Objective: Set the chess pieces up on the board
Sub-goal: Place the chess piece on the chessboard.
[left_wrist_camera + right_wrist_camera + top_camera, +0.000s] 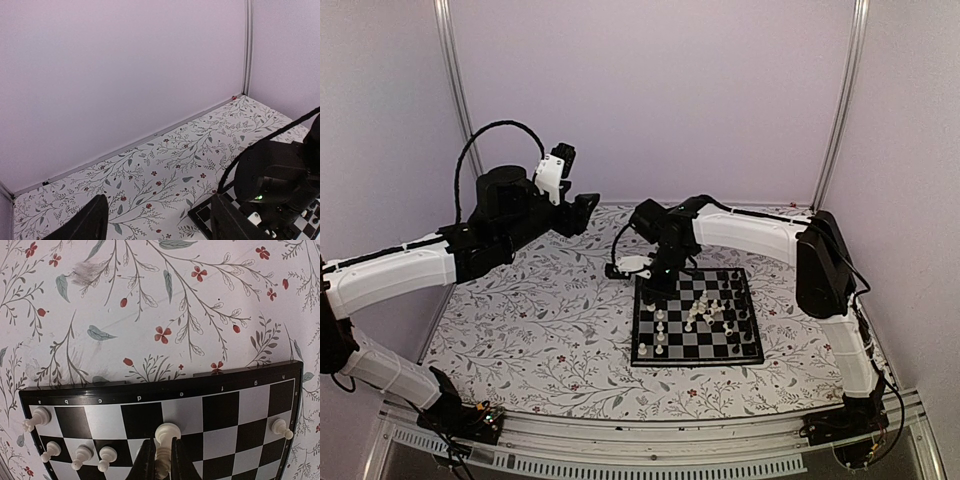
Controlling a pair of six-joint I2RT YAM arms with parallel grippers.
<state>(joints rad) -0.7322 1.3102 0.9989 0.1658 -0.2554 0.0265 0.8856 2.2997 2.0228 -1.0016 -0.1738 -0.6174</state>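
Note:
The board [692, 362] lies right of the table's middle. White chess pieces [660, 325] stand along its left columns, and more white ones crowd the middle [705, 312]. Black pieces [742, 320] stand on its right side. My right gripper [655, 285] hangs over the middle of the board's left edge. In the right wrist view it [160, 455] is shut on a white piece [166, 435], over the squares just inside the lettered rim [150, 392]. A white rook [39, 416] and pawns [82, 456] stand nearby. My left gripper [588, 205] is raised at the back left, open [157, 225] and holding nothing.
The floral table [540, 330] stretches left of the board. Pale walls and metal corner posts [453, 70] close in the back and sides. The right arm [275, 175] fills the lower right of the left wrist view, beside the board's corner [202, 215].

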